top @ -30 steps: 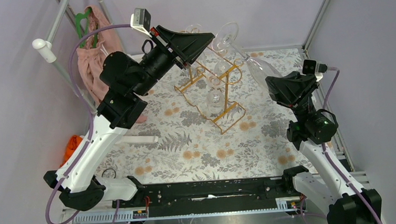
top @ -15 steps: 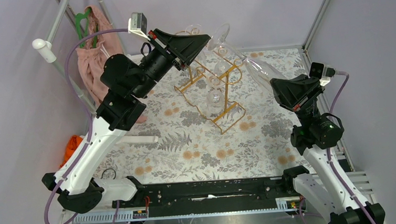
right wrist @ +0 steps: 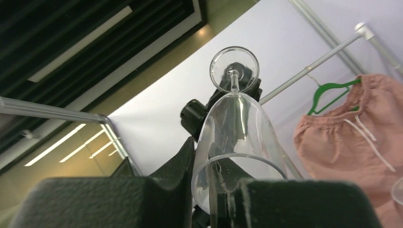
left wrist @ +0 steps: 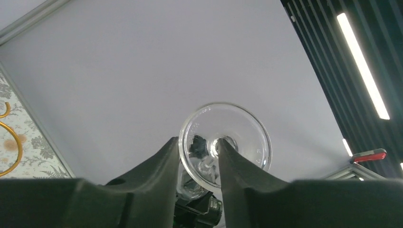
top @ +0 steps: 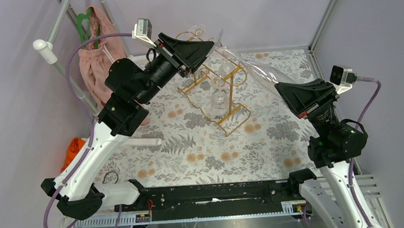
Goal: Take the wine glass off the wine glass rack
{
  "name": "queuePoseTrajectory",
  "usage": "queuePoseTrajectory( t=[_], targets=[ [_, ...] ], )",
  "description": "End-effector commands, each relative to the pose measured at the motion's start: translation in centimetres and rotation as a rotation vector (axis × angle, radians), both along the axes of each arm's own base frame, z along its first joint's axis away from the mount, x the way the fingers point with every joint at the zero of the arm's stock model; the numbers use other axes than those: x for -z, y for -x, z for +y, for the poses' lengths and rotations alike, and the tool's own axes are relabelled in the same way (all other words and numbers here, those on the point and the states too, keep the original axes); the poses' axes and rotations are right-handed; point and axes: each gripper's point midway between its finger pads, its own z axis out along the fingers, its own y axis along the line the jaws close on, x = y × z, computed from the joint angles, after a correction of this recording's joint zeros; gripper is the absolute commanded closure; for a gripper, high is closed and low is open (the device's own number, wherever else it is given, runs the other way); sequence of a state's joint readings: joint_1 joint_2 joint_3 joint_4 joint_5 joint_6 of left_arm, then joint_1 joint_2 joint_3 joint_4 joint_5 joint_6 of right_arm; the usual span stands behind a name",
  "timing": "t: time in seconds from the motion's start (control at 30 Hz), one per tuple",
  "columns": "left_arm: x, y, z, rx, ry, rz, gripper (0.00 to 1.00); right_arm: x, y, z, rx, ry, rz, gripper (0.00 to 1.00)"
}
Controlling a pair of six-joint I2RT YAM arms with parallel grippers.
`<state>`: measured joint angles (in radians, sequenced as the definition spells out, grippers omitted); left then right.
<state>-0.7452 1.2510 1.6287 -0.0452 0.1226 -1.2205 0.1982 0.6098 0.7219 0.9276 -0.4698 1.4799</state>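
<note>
Wine glass (right wrist: 240, 126) rim pinched inside right end effector (top: 279, 87) — stem outward.

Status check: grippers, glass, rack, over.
Left gripper open at the edge of the foot. Right gripper shut on wine glass rim. Glass in the air, off the wine glass rack. Nothing blocking.

pale lilac walls (top: 267, 7) enclose a floral-print tabletop (top: 191, 147). a metal clothes rail (top: 55, 25) holds a pink garment (top: 91, 62) on a green hanger (top: 83, 20). strip lights (left wrist: 363, 66) glow on a dark slatted ceiling (left wrist: 380, 28).
</note>
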Motion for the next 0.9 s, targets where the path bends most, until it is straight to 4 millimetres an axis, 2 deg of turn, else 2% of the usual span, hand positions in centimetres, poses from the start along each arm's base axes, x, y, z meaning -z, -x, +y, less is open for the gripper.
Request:
queuePoseTrajectory(
  t=[0.0,0.2,0.47,0.6,0.73,0.87],
  targets=[
    [1.3,0.8,-0.4,0.021,-0.064,-0.014,0.55,-0.6,0.2,0.1,0.102,0.093,-0.019,1.0],
    [1.6,0.3,0.3,-0.035,-0.094,-0.025,0.44,-1.3,0.7,-0.7,0.236,0.179,-0.02,1.0],
    [2.1,-1.3,1.9,-0.172,-0.156,-0.022,0.42,-2.2,1.2,-2.1,0.401,0.28,0.008,1.0],
    [3.0,-2.4,3.1,-0.267,-0.226,-0.01,0.42,-2.5,1.2,-3.1,0.495,0.35,0.034,1.0],
    [4.3,-3.8,4.3,-0.369,-0.349,-0.014,0.43,-2.8,0.7,-4.8,0.63,0.437,0.076,1.0],
    [5.9,-4.7,5.2,-0.434,-0.463,-0.025,0.43,-2.0,-1.5,-6.5,0.755,0.559,0.177,1.0]
  ],
)
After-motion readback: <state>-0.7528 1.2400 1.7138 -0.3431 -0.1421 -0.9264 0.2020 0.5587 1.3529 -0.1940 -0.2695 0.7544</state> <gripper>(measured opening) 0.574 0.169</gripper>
